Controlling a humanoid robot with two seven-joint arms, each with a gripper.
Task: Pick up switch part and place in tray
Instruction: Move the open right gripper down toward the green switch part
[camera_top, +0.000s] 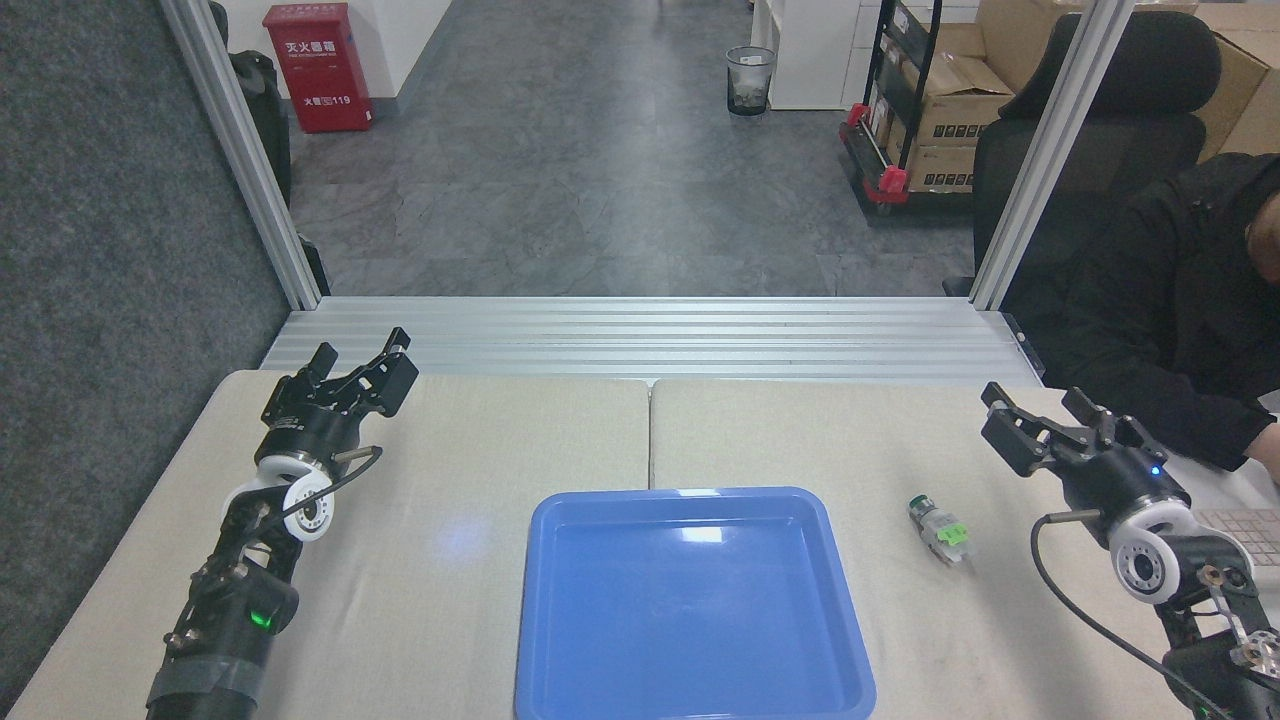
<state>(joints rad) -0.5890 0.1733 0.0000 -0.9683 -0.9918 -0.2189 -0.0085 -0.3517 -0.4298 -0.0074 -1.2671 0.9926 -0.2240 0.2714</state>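
While the switch part (941, 530) lies flat on the tabletop (480, 470), just right of the tray (690, 600) and apart from it, right hand (1035, 420) hovers beyond it, fingers spread, holding nothing. Left hand (360, 365) is far left, also spread and empty. Tray holds nothing.

On the table (480, 440) — one blue tray (690, 600) and one switch part (940, 529). Two grippers — left gripper (362, 362) and right gripper (1035, 412). One person (1180, 300) sits at the right.
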